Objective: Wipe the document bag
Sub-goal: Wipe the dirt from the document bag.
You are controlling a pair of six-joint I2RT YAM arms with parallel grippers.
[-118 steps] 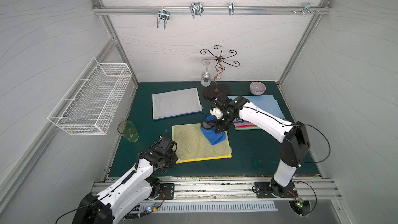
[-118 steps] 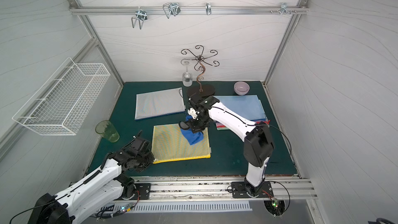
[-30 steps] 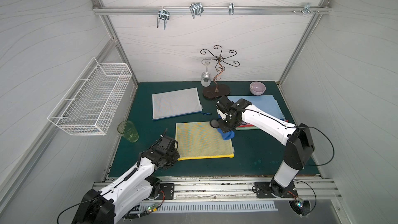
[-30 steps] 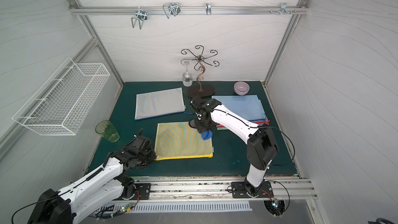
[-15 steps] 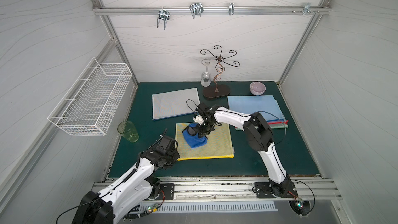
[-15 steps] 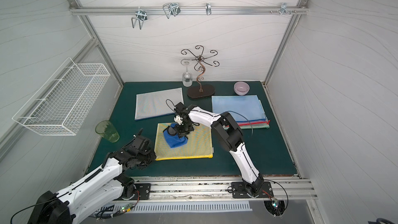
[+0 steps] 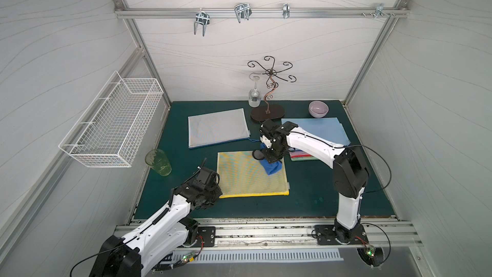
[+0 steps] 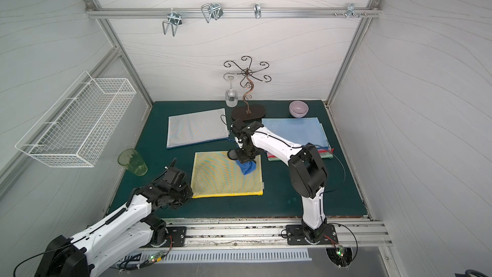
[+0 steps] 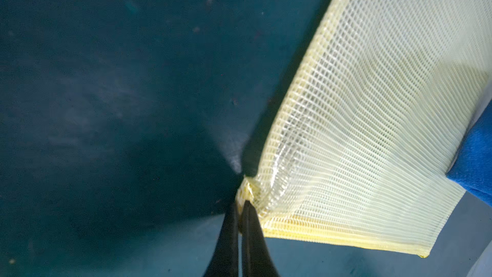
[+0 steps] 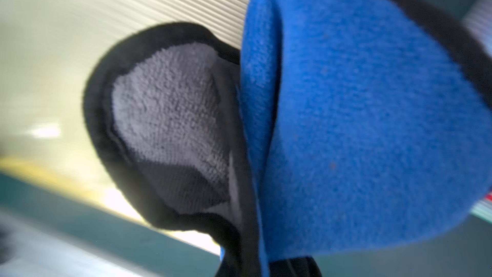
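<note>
Right gripper (image 7: 271, 159) is clamped on a blue cloth (image 7: 272, 168), which hangs down onto the far right part of the yellow mesh document bag (image 7: 245, 181). That bag lies flat in the middle of the green mat (image 7: 308, 195), and the left gripper (image 9: 241, 205) is closed tight on its near left corner.

A grey pouch (image 7: 217, 127) lies flat at the back left of the green desk (image 7: 306, 193). A green cup (image 7: 158, 162) stands near the left edge. A lilac bowl (image 7: 318, 109) sits at the back right, just behind stacked blue folders (image 7: 324, 129). A wine glass (image 7: 254, 98) hangs upside down from a scrolled stand (image 7: 268, 113) at the back. A wire basket (image 7: 111, 123) hangs on the left wall, and hooks (image 7: 201, 22) hang from the rail (image 7: 332, 11) above.
</note>
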